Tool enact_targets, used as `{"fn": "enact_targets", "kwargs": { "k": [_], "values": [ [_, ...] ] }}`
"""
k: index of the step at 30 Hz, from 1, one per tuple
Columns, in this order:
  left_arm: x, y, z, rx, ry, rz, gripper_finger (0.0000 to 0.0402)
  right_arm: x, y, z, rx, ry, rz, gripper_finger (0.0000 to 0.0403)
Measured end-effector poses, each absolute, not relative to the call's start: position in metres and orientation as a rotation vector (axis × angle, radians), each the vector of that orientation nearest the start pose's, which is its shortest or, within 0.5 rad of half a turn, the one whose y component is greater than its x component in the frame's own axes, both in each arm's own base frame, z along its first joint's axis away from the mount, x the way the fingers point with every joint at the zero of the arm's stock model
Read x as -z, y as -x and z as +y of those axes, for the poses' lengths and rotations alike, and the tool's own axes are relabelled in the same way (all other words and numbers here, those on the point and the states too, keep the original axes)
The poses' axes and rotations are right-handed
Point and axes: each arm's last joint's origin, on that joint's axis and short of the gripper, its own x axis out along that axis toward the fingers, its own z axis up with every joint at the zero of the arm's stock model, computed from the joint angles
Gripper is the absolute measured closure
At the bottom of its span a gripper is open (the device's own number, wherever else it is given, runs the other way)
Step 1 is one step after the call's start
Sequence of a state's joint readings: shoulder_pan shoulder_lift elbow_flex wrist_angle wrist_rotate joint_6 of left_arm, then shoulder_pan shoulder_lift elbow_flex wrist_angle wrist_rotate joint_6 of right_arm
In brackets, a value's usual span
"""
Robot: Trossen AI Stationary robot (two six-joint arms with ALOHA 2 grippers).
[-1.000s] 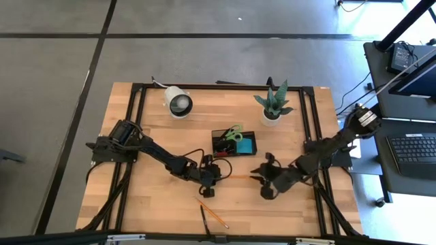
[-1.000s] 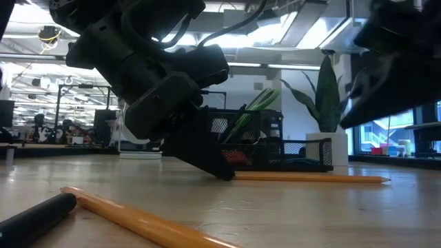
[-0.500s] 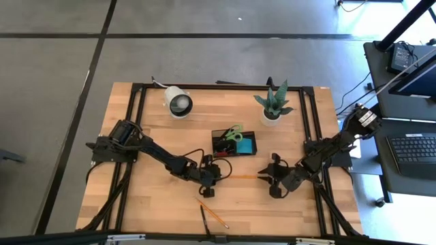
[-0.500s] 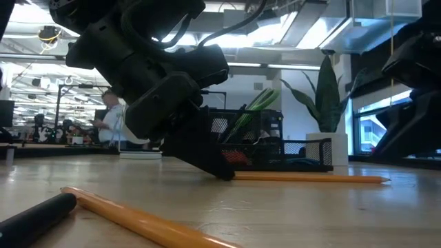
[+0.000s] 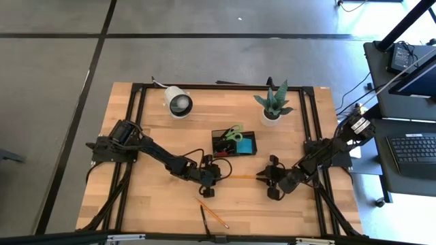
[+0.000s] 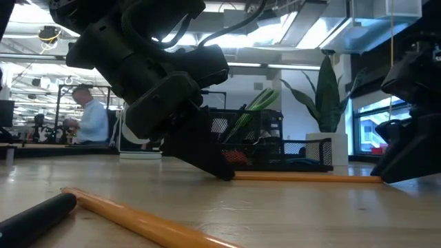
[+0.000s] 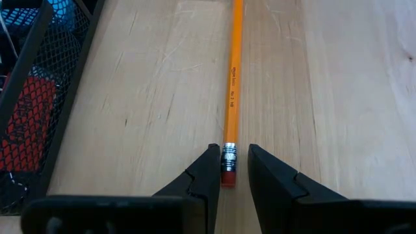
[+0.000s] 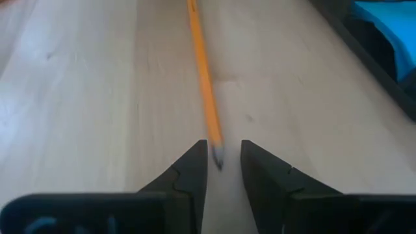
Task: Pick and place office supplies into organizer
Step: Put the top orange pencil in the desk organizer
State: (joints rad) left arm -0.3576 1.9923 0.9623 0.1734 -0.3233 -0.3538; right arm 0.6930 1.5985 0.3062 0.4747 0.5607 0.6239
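An orange pencil (image 5: 242,177) lies flat on the table just nearer than the black organizer (image 5: 216,138), which holds green scissors (image 5: 235,133) and a blue pad (image 5: 246,145). My left gripper (image 5: 219,177) sits low at the pencil's eraser end (image 7: 228,174), open a little, one finger on each side. My right gripper (image 5: 261,177) is down at the sharpened tip (image 8: 218,156), also slightly open and straddling it. A second pencil (image 5: 212,212) and a black pen (image 5: 203,219) lie near the table's near edge. My left gripper (image 7: 229,169) has the eraser end between its fingers, coming slanted down from the table's left along the pencil. One finger (image 7: 209,170) stands right against the eraser with a gap on the other side; whether it touches, I cannot tell. My right gripper touches nothing.
A potted plant (image 5: 272,103) and a white round lamp-like object (image 5: 179,103) stand toward the far edge. Black frame rails (image 5: 139,122) run along the table's sides. In the low view a person (image 6: 88,124) moves in the room beyond the table.
My right gripper has come down from above the table to table height and now has its fingers around the pencil's tip. The pencil and my left gripper have stayed where they were.
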Motion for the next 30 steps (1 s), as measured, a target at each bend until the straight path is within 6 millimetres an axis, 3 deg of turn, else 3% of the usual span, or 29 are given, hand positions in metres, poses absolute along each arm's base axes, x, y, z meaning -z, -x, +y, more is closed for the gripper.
{"fn": "enact_targets", "kwargs": {
  "k": [4, 14, 30],
  "values": [
    [-0.0933, -0.3479, -0.1201, -0.110, 0.050, 0.798, 0.0329, -0.0756, -0.1805, 0.1295, 0.095, -0.105, 0.675, 0.0311],
    [-0.0932, -0.3478, -0.1200, -0.111, 0.052, 0.798, 0.0330, -0.0769, -0.1821, 0.1315, 0.063, -0.070, 0.725, 0.0373],
    [-0.0932, -0.3478, -0.1200, -0.111, 0.052, 0.798, 0.0330, -0.0770, -0.1796, 0.1310, 0.059, -0.117, 0.766, 0.0346]
  ]
}}
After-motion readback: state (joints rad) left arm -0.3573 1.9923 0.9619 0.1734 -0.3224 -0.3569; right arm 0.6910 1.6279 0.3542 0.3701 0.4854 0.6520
